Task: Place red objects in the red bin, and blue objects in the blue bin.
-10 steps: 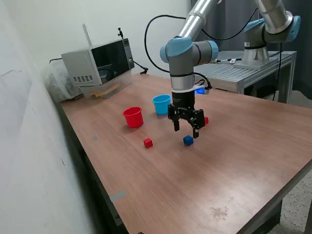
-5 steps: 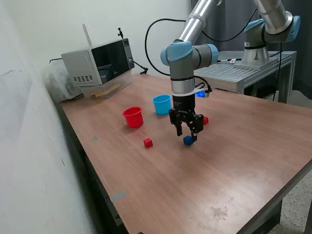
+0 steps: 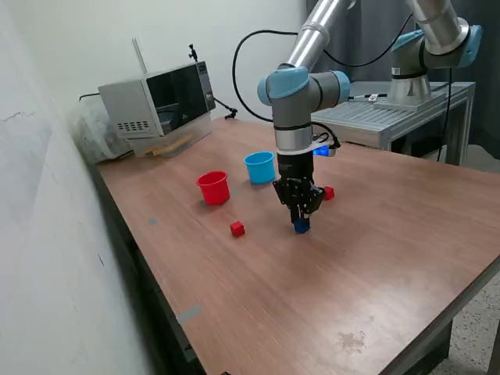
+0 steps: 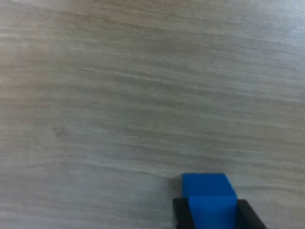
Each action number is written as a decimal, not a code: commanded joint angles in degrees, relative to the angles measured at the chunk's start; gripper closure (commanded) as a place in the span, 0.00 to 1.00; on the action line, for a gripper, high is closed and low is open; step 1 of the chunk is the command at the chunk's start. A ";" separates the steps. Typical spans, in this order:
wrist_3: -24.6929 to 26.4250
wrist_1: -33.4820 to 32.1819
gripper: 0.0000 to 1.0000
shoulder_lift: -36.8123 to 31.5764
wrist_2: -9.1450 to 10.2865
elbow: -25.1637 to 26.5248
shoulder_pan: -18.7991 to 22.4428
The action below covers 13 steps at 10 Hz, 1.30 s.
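Closest in, the wrist view is nearly all wood grain, with the blue cube [image 4: 208, 199] filling the gap between two dark fingers [image 4: 180, 214]. The hand [image 3: 301, 221] is down at the tabletop [image 3: 391, 258] and pinching that cube, pads against opposite faces, the cube sitting on the wood near the middle of the tabletop.

Here is the risk: only the tips seem to hold it, so on the lift the cube could twist or slip out if the pinch is shallow or off-centre. I cannot tell how deep the pads reach.

A little further out, a red cube [image 3: 237, 229] lies loose, towards the wall-side edge, well apart from the hand. Another red cube [image 3: 329, 193] sits just beyond the hand, near enough that a low sideways sweep could knock it.

Further back stand the red cup [image 3: 212, 187] and the light-blue cup [image 3: 259, 167], close together but not touching. That is the tricky part: a drop released off-centre could clip a rim, bounce out, or land in the red cup.

Far corner, a microwave [image 3: 160, 98], out of play.
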 commanded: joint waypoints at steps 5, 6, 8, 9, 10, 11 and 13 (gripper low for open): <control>-1.99 5.72 1.00 -16.23 -0.34 5.56 -0.08; -2.79 7.99 1.00 -19.57 -0.26 6.88 -1.48; -3.23 8.80 1.00 -23.29 -0.26 11.71 -6.73; -3.23 9.06 1.00 -23.56 -0.26 13.73 -11.46; -3.23 9.50 1.00 -23.56 -0.26 14.80 -14.99; -3.67 9.85 1.00 -23.56 -0.26 15.50 -17.81; -6.13 9.77 1.00 -23.48 -0.17 16.91 -21.25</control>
